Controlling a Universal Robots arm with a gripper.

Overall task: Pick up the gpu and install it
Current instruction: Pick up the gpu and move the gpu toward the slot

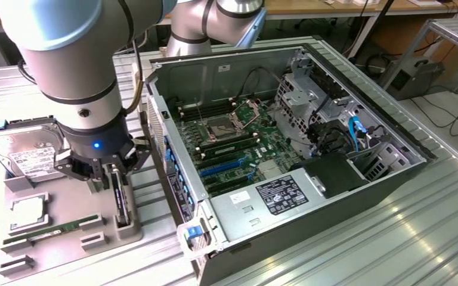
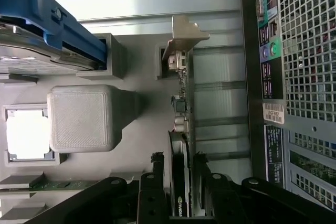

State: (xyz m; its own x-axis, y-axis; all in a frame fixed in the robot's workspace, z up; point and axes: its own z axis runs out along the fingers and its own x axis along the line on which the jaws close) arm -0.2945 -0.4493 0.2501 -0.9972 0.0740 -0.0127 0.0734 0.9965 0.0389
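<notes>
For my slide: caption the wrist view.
Gripper at the gpu standing on edge in a grey tray beside the PC case.

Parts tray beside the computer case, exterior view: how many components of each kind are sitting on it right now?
gpu, standing on edge: 1
hard drive: 1
processor chip: 1
memory stick: 1
Total: 4
</notes>
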